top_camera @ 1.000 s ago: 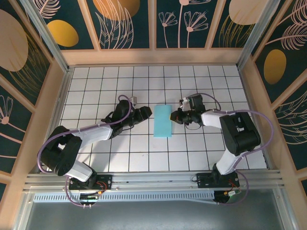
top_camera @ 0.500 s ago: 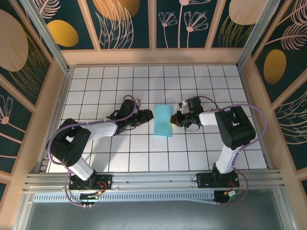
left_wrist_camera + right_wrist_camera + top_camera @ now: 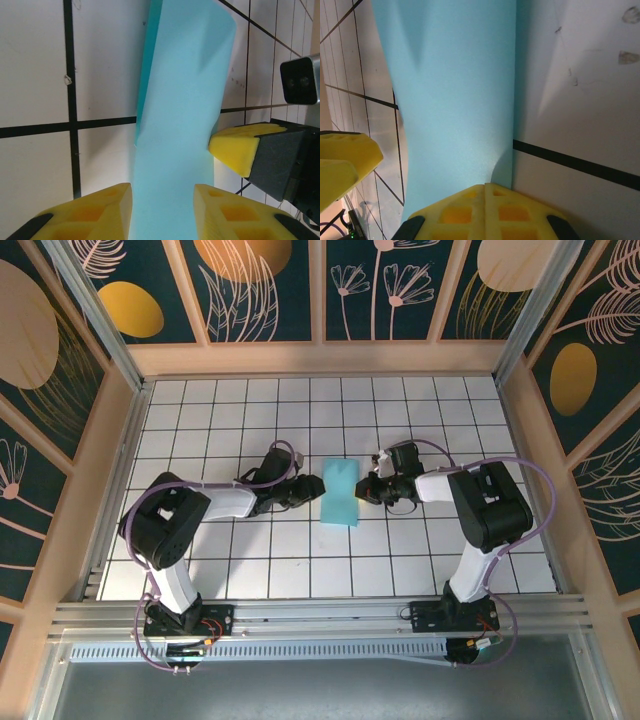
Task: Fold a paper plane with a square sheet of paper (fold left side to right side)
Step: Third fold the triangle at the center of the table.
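Observation:
The square sheet of paper [image 3: 340, 492] lies in the middle of the table as a narrow cyan rectangle, one half folded over the other. My left gripper [image 3: 312, 487] is at its left edge. In the left wrist view its yellow fingers [image 3: 95, 212] stand apart, with the paper [image 3: 180, 100] running through the gap of the left gripper [image 3: 162, 212]. My right gripper [image 3: 366, 487] is at the paper's right edge. Seen from the right wrist, the right gripper [image 3: 485, 197] is shut, its joined tips resting on the paper [image 3: 455, 90] near the folded edge.
White grid tiles [image 3: 300, 560] cover the table, with wood-framed walls [image 3: 320, 358] on three sides. Both arms lie low across the tiles and meet at the paper. The right arm's yellow finger [image 3: 240, 147] sits close beside the paper in the left wrist view.
My left arm has reached further right to the paper's left edge, and its jaws have narrowed. The right gripper has stayed shut at the paper's right edge.

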Controlling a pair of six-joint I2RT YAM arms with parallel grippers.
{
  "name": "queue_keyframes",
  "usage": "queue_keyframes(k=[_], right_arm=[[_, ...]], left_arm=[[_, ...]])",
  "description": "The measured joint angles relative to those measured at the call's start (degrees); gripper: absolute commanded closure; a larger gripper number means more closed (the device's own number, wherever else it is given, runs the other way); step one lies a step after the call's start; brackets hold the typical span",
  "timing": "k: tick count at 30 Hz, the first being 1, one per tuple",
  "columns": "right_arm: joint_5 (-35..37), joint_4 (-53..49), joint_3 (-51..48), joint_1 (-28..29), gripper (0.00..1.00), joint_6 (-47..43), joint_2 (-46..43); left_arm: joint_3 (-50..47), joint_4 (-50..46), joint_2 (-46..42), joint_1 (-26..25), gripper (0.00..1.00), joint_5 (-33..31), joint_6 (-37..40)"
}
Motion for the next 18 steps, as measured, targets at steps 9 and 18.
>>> queue_keyframes(k=[9, 18], right_arm=[[0.00, -0.02, 0.00, 0.02, 1.00, -0.17, 0.00], [0.04, -0.04, 0.00, 0.04, 1.00, -0.20, 0.00]], left_arm=[[1.46, -1.38, 1.81, -0.31, 0.64, 0.31, 0.52], [2.43, -2.29, 3.82, -0.81, 0.69, 0.33, 1.49]])
